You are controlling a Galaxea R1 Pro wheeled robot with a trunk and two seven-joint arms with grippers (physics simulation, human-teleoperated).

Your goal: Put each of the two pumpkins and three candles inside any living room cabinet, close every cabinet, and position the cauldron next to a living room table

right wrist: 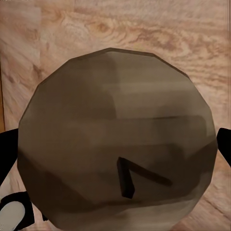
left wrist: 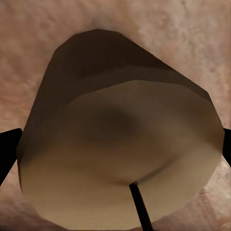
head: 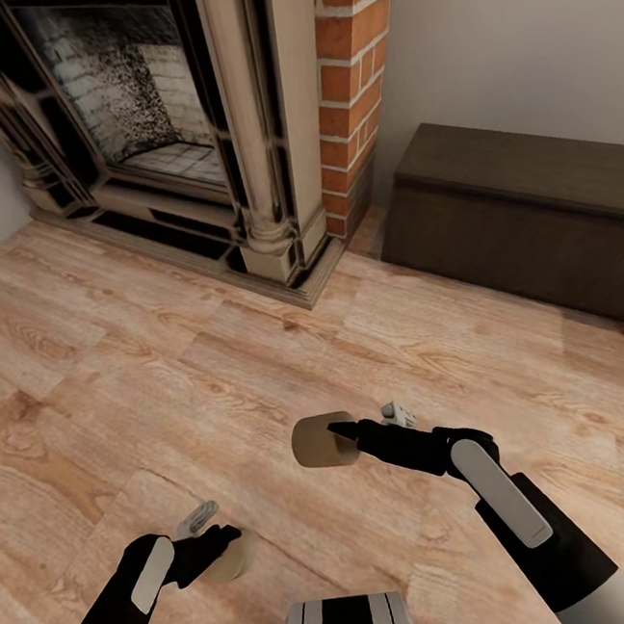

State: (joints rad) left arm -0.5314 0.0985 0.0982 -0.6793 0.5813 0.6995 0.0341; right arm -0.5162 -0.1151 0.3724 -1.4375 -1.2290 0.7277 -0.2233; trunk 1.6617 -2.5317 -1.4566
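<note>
Wood-plank floor (head: 144, 370), living room; landmark: brick fireplace (head: 232, 118). Cabinet (head: 534, 219) stands just right of it, lid closed. Left gripper (head: 218, 546) clamped on candle (head: 233, 558); right gripper (head: 341, 435) clamped on second candle (head: 322, 440). Both arms extend forward, low, well short of the fireplace. Advice: keep both grips firm and level; one hand must be freed to open the lid.

**Colours & patterns**

Both candles (head: 323, 441) (head: 230, 560) grey-beige w/ dark wicks; one looks paler tan in left wrist view (left wrist: 120, 159), other darker grey-brown in right wrist view (right wrist: 115, 144). Floor (head: 115, 373) light wood grain. Cabinet (head: 524, 220) dark brown. Fireplace (head: 184, 123) cream & black, sooty white brick inside; column (head: 349, 85) orange-red brick. Grippers black, arms w/ white panels.
</note>
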